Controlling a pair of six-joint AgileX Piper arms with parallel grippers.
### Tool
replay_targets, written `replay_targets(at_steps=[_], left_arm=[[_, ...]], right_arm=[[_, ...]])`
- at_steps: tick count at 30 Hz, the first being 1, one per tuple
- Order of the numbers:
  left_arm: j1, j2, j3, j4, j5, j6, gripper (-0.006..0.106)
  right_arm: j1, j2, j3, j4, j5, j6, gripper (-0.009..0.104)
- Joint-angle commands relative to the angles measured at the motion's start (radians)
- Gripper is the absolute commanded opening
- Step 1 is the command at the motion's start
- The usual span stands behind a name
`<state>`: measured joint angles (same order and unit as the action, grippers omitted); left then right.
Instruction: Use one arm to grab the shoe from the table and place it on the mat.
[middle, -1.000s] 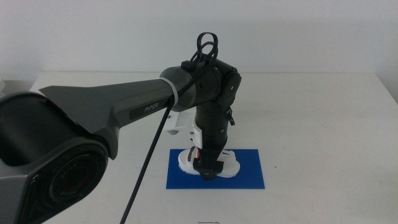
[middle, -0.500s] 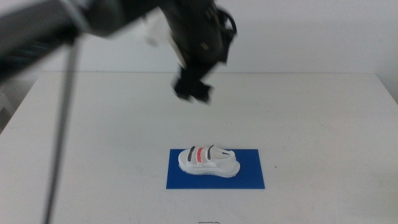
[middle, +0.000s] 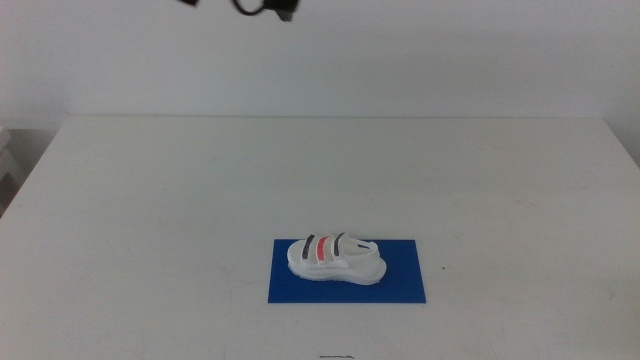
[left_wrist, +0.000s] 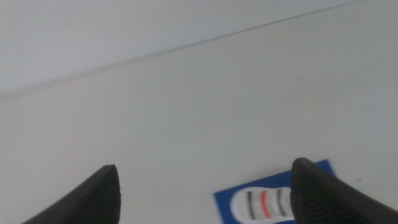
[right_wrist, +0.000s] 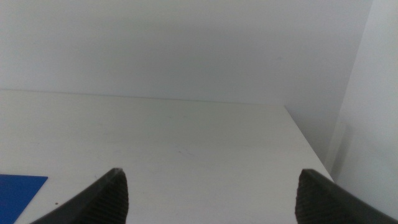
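The small white shoe (middle: 335, 260) with two dark straps and one red strap lies on its sole on the deep-blue mat (middle: 402, 287), near the front of the white table (middle: 150, 200). The left arm has lifted high; only a dark bit of it (middle: 265, 8) shows at the top edge of the middle view. My left gripper (left_wrist: 204, 168) is open and empty, far above the shoe (left_wrist: 264, 204) and mat (left_wrist: 222, 204). My right gripper (right_wrist: 211, 174) is open and empty, out of the middle view, over the table with a corner of the mat (right_wrist: 18, 190) in sight.
The table's far edge meets a plain white wall. In the right wrist view the table's right edge (right_wrist: 308, 146) drops off beside a white wall.
The left gripper let go of the shoe on the mat and rose up and away, almost leaving the middle view. The shoe stays on the mat.
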<state>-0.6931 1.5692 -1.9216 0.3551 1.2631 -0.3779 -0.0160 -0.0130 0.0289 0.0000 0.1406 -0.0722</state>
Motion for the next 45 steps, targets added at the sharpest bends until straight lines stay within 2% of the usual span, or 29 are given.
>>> replay_targets(at_steps=[1,5,8,13,16,20,24,27,30,33,36,41,45], left_arm=[[-0.001,-0.075,-0.027,0.037,0.056,0.131,0.094],[0.018,-0.159,0.012,0.029,-0.005,0.176,0.094],[0.098,-0.256,0.136,-0.047,-0.165,0.182,0.094],[0.290,-0.482,0.518,-0.273,-0.506,0.215,0.094],[0.385,-0.655,0.772,-0.364,-0.716,0.234,0.094],[0.501,-0.894,1.114,-0.432,-0.990,0.235,0.094],[0.582,-1.154,1.390,-0.442,-1.157,0.235,0.094],[0.586,-1.298,1.525,-0.405,-1.189,0.242,0.094],[0.586,-1.400,1.617,-0.405,-1.210,0.237,0.094],[0.601,-1.459,1.696,-0.400,-1.228,0.234,0.094],[0.682,-1.498,1.757,-0.401,-1.228,0.291,0.094],[0.862,-1.533,1.846,-0.486,-1.232,0.332,0.094],[0.929,-1.569,1.910,-0.494,-1.295,0.332,0.094]], right_arm=[[0.002,-0.019,-0.019,-0.009,-0.076,-0.004,0.094],[0.002,-0.019,-0.019,-0.009,-0.076,-0.004,0.094],[0.002,-0.019,-0.019,-0.009,-0.076,-0.004,0.094],[0.002,-0.019,-0.019,-0.009,-0.076,-0.004,0.094],[0.002,-0.019,-0.019,-0.009,-0.076,-0.004,0.094],[0.002,-0.019,-0.019,-0.009,-0.076,-0.004,0.094],[0.002,-0.019,-0.019,-0.009,-0.076,-0.004,0.094],[0.002,-0.019,-0.019,-0.009,-0.076,-0.004,0.094],[0.002,-0.019,-0.019,-0.009,-0.076,-0.004,0.094],[0.002,-0.019,-0.019,-0.009,-0.076,-0.004,0.094],[0.002,-0.019,-0.019,-0.009,-0.076,-0.004,0.094],[0.002,-0.019,-0.019,-0.009,-0.076,-0.004,0.094],[0.002,-0.019,-0.019,-0.009,-0.076,-0.004,0.094]])
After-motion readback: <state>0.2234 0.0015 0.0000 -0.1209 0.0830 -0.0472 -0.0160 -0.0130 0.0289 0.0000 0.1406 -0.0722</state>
